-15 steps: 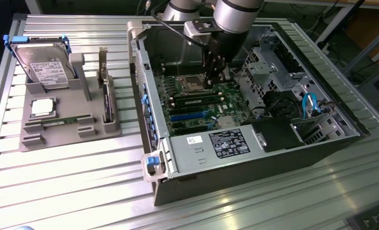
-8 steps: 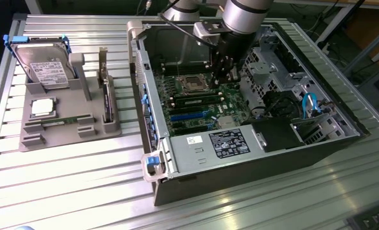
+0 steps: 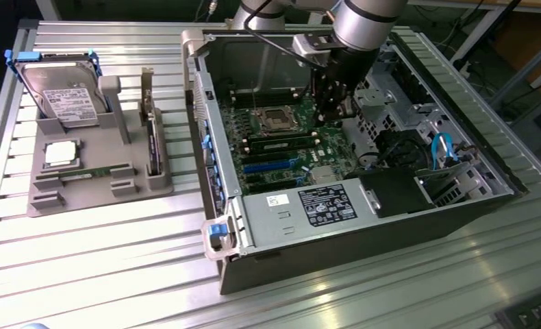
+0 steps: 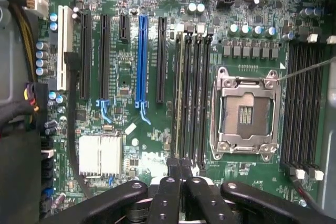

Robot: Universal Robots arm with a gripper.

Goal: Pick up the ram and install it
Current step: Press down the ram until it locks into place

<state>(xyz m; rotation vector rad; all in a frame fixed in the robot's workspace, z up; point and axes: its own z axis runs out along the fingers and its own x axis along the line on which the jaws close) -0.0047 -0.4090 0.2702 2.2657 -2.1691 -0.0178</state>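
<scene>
My black tool (image 4: 180,167), fingers pressed together with nothing between them, hangs inside the open grey computer case (image 3: 280,226) at the slim green ram strip (image 4: 178,93) standing in its motherboard slot; seating well, I judge, needs even downward pressure.

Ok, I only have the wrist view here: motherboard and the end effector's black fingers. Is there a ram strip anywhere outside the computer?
Observer: Yes, a slim green circuit-board strip lies on the grey tray beside the open black case.
Operator: Anything else on that tray?
Observer: A silver hard drive with blue tabs, propped at its far end.
Operator: And the arm?
Observer: Its end effector reaches down inside the case, over the green motherboard.
</scene>
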